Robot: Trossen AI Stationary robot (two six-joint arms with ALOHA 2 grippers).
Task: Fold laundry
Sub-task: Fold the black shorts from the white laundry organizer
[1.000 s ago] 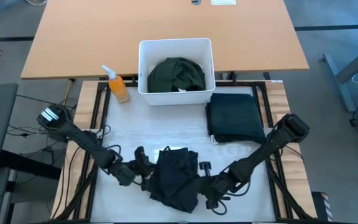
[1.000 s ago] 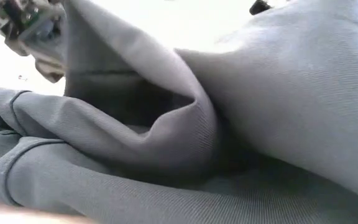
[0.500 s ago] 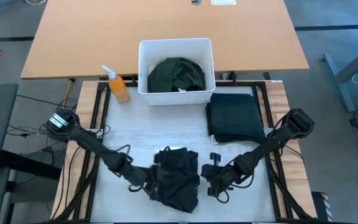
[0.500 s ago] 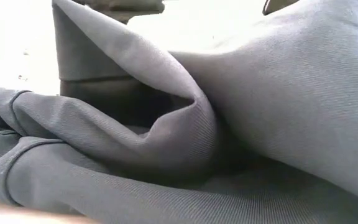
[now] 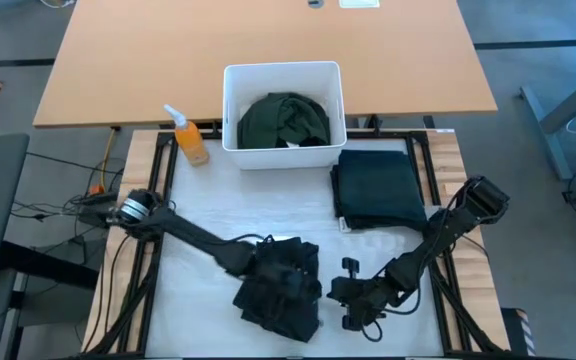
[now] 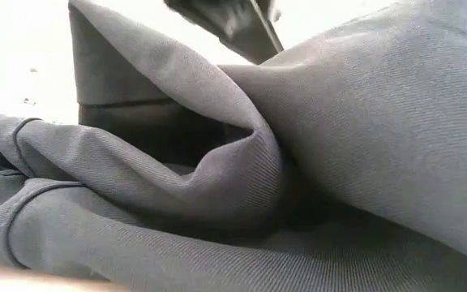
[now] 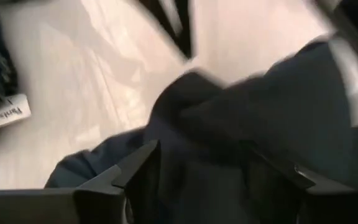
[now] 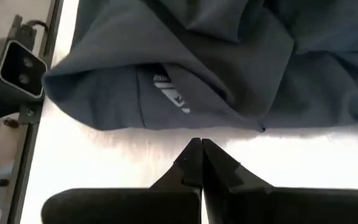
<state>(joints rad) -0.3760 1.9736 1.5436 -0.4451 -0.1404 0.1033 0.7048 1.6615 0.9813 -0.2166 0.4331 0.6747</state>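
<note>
Reaching in from the table's left edge, the left arm stretches low across the white surface so that its left pincer [image 5: 273, 262] sits over the middle-right part of the black garment [image 5: 280, 292]. In the left wrist view its fingers [image 7: 126, 177] stand spread with dark cloth between and beyond them, not clamped; the likely reason is that it has let go of a fold or is about to take a new one, though which cannot be told. The garment itself lies bunched in a rumpled heap at the front middle of the table [image 5: 198, 215], not yet flat, so folding it seems at an early stage.

Behind it, the white bin [image 5: 284, 75] holds a dark green garment [image 5: 285, 120], probably waiting its turn, with an orange spray bottle [image 5: 190, 140] standing just beside the bin's left wall. Right of the bin, a folded dark green garment [image 5: 378, 188] lies squared off, apparently finished and parked out of the working area.

Farthest right, the right pincer [image 5: 353, 300] hovers above the table just beside the heap, fingers pressed together and empty, apart from the cloth's edge, seemingly waiting.
</note>
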